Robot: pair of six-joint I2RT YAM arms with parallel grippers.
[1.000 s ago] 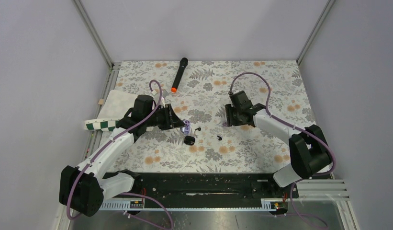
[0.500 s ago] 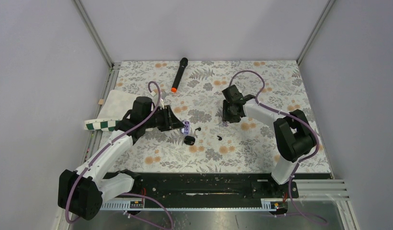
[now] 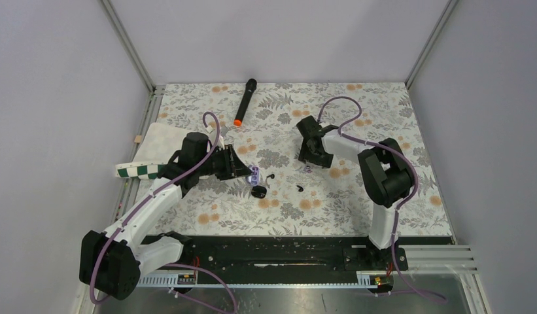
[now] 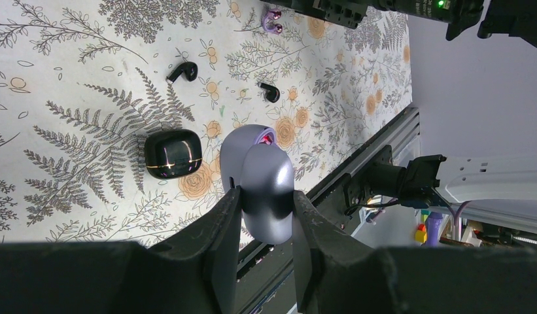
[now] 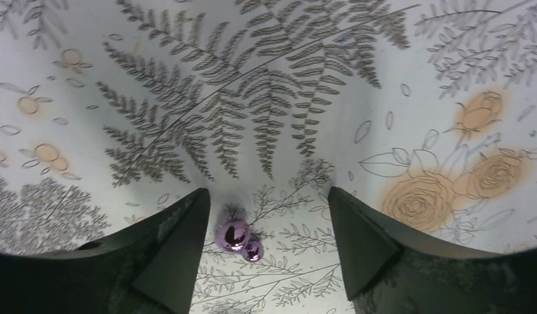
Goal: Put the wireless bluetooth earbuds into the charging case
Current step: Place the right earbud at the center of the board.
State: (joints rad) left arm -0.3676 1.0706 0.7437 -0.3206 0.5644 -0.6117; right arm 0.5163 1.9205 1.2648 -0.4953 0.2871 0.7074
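Note:
The glossy black charging case (image 3: 258, 191) lies shut on the floral mat; it also shows in the left wrist view (image 4: 173, 153). Two tiny black earbuds lie to its right: one (image 3: 270, 176) (image 4: 182, 71) close by, the other (image 3: 299, 188) (image 4: 270, 92) farther right. My left gripper (image 3: 253, 173) (image 4: 262, 196) is shut on a lavender case (image 4: 260, 176), held just above and left of the black case. My right gripper (image 3: 308, 162) (image 5: 269, 245) is open and low over the mat. A shiny purple earbud (image 5: 238, 238) (image 3: 307, 169) lies between its fingers, near the left one.
A black microphone with an orange end (image 3: 244, 102) lies at the back of the mat. A white pad and a green-checked strip (image 3: 142, 169) lie at the left edge. The black rail (image 3: 272, 252) runs along the near edge.
My right wrist has shifted left and back while its arm folded in toward the middle. The left gripper with the lavender case has barely moved. The black case and earbuds have not moved.

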